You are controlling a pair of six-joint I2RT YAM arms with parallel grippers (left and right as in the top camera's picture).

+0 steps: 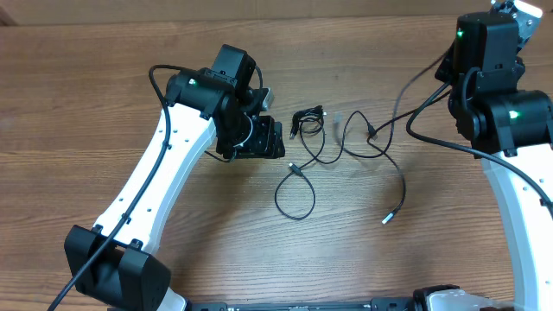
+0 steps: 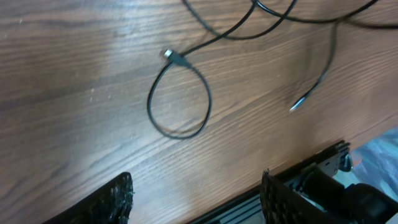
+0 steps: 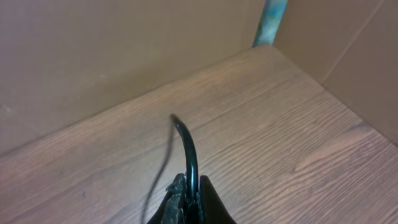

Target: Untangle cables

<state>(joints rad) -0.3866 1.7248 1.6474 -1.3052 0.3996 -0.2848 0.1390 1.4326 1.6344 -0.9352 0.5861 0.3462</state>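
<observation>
The thin black flexible cables [image 1: 295,168] lie loose on the brown wood-grain table [image 1: 104,78], at the centre of the overhead frame. A small knotted bundle [image 1: 307,119] sits at their upper edge. Below it 1 strand curls into a round loop [image 1: 279,197]. To the lower right another strand ends in a silver-tipped plug [image 1: 389,218], lying free on the wood.

The black left gripper [image 2: 196,180] sits just left of the cables in the overhead frame, at the end of the white left arm [image 1: 164,173]. In its wrist view its 2 fingers [image 2: 115,196] stand wide apart at the bottom edge, released and holding nothing. The round loop lies on the table beyond them, in the upper half of that frame.

The right gripper [image 3: 190,198] is in the upper right corner of the overhead frame, well apart from the loose strands. In its wrist view its fingers are clenched on 1 black strand [image 3: 189,155], which arches up out of the tips towards the centre of that frame. Plain brown cardboard walls [image 3: 93,56] stand behind the table's far edge there.
</observation>
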